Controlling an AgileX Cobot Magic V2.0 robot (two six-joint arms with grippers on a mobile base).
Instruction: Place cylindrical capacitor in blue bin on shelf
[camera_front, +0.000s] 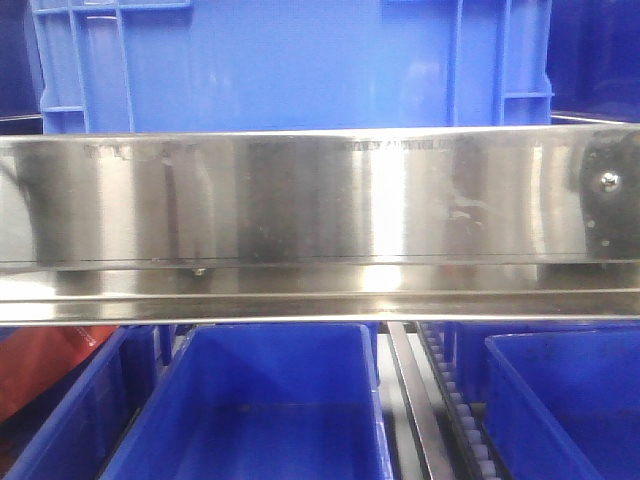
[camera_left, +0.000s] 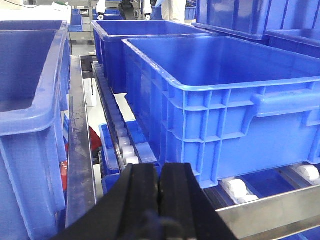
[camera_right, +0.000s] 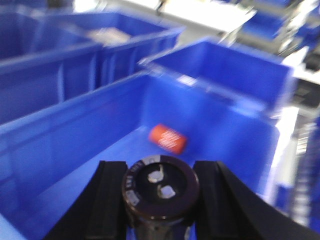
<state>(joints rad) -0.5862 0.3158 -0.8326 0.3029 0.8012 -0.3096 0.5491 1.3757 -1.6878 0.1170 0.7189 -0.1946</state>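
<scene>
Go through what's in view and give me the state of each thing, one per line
Left gripper: shut, empty.
Right gripper: shut on the cylindrical capacitor.
Cylindrical capacitor: held between the fingers, terminal end up, above a blue bin.
Blue bin: open-topped, an orange cylinder lying on its floor.
Shelf: front rail across the front view, bins above and below.

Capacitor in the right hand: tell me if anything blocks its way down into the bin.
Nothing visible does. The right hand grips the capacitor above the open blue bin. The floor below looks bare; an orange item lies farther back near the far wall, off to the side of the drop.
</scene>
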